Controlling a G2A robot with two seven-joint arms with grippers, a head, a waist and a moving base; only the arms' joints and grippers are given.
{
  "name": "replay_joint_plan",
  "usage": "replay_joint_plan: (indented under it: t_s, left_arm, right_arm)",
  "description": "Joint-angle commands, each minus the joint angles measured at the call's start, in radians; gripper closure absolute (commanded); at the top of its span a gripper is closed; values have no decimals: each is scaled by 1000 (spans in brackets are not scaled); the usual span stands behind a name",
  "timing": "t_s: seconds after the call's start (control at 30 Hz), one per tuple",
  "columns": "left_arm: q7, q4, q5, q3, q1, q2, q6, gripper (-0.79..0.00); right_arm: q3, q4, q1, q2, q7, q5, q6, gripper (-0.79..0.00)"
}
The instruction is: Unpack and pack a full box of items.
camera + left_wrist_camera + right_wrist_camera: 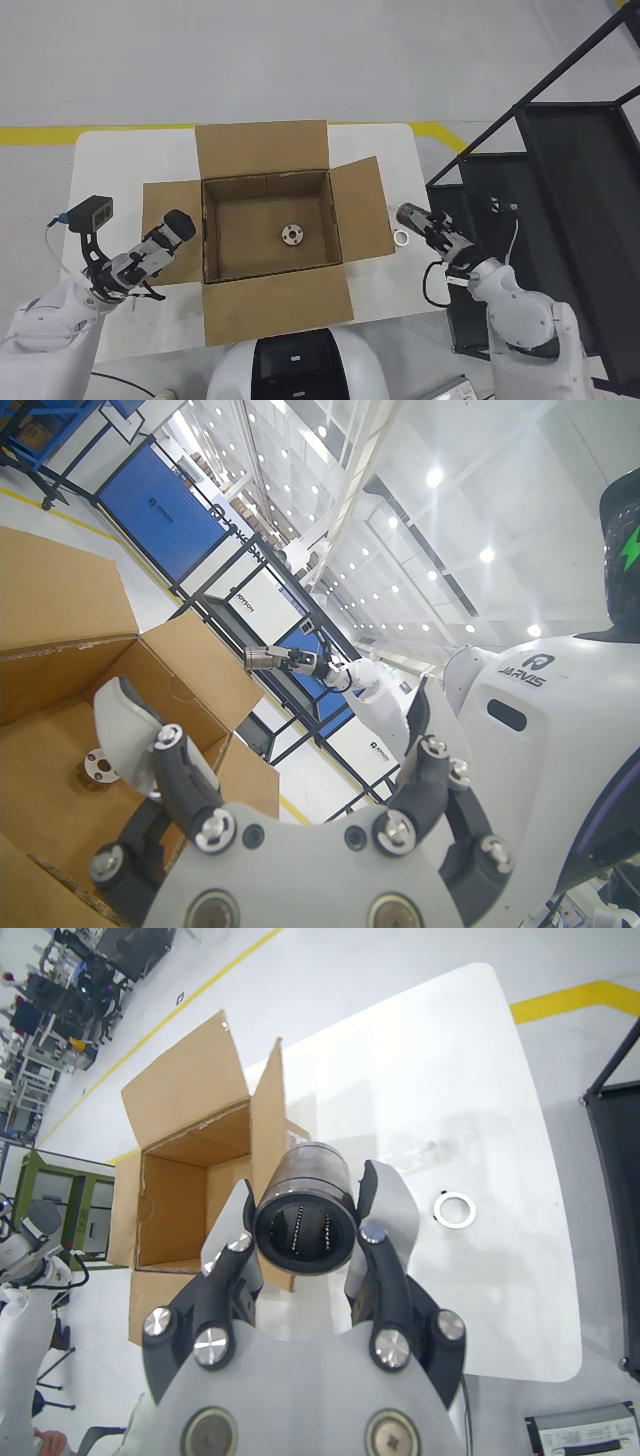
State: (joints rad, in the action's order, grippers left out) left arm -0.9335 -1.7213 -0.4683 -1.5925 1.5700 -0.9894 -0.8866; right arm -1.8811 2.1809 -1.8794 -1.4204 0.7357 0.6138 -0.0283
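As the right pincer (306, 1193) is clamped on the tube (310, 1163) at 3 o'clock of the box (262, 150), best lower it slowly, missing the white ring (401, 239). The left pincer (178, 225) is apart.

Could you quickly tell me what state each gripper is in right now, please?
Left gripper: open, holding nothing.
Right gripper: closed on a metal cylinder.

Counted: one cardboard box (262, 148), one flanged metal disc (292, 235) inside it, one metal cylinder (305, 1208), one white ring (401, 239) near the right edge of the surface (120, 165).
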Motion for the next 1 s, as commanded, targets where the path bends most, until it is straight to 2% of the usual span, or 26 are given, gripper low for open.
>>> replay_joint_plan:
  t_s: [0.0, 0.2, 0.3, 0.47, 0.6, 0.97]
  left_arm:
    - [0, 0, 0, 0, 0, 0, 0, -785]
    - [0, 0, 0, 0, 0, 0, 0, -785]
    - [0, 0, 0, 0, 0, 0, 0, -785]
    - [0, 0, 0, 0, 0, 0, 0, -785]
    - [0, 0, 0, 0, 0, 0, 0, -785]
    - [0, 0, 0, 0, 0, 0, 0, -785]
  right_arm:
    - [-15, -49, 8, 3, 7, -12, 11, 0]
    - [28, -179, 91, 16, 85, 105, 129, 0]
    - [85, -253, 164, 25, 176, 193, 159, 0]
    - [165, -371, 281, 38, 311, 384, 267, 0]
    - [229, -438, 350, 41, 382, 488, 335, 0]
    - [313, -495, 379, 41, 413, 579, 433, 0]
